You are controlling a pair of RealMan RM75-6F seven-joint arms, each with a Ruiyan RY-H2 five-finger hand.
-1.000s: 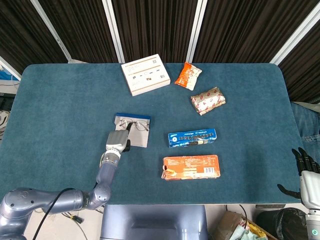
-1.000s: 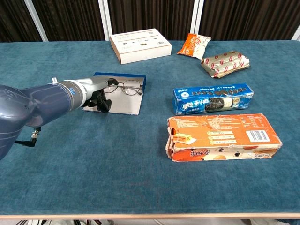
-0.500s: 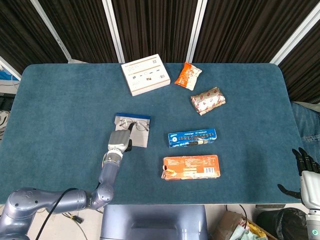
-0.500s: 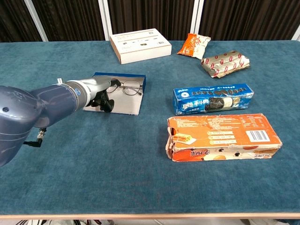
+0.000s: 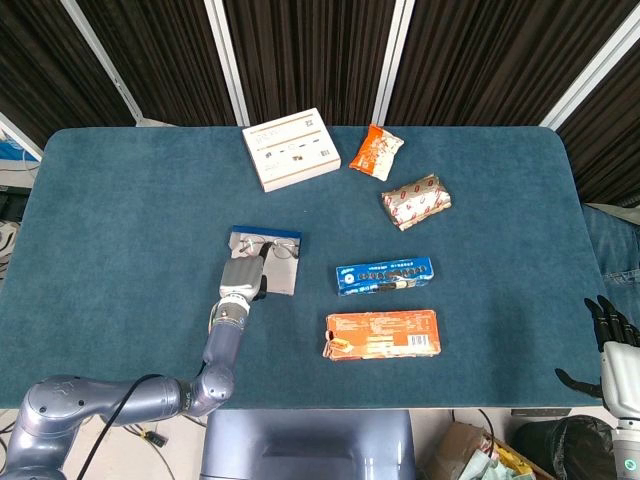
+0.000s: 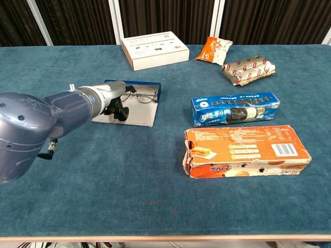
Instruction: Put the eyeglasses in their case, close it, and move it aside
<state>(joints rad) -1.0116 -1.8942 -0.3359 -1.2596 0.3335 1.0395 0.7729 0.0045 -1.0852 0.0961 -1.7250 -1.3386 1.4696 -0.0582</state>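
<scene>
The eyeglasses [image 6: 142,95] lie on the open eyeglass case [image 6: 135,117], at its far end near the blue edge, with the lenses flat and facing up. The case itself lies flat on the blue table [image 5: 120,220], its grey inner side up, so the lid is not yet folded over. The left hand [image 5: 241,279] is over the near left part of the case, and one dark finger reaches to the bridge of the glasses, the others are curled over the grey lining. In my judgement the hand is there to settle the glasses inside or to take the flap for closing, but I cannot tell if it pinches anything.

The head view looks from above and shows where the hand stands on the case, but the hand's back covers most of the fingers. The chest view looks from the side and shows the curled fingers under the forearm. Only the head view shows the right hand [image 5: 612,345]: it waits beyond the table's right edge, well apart from everything, fingers spread and holding nothing.
</scene>
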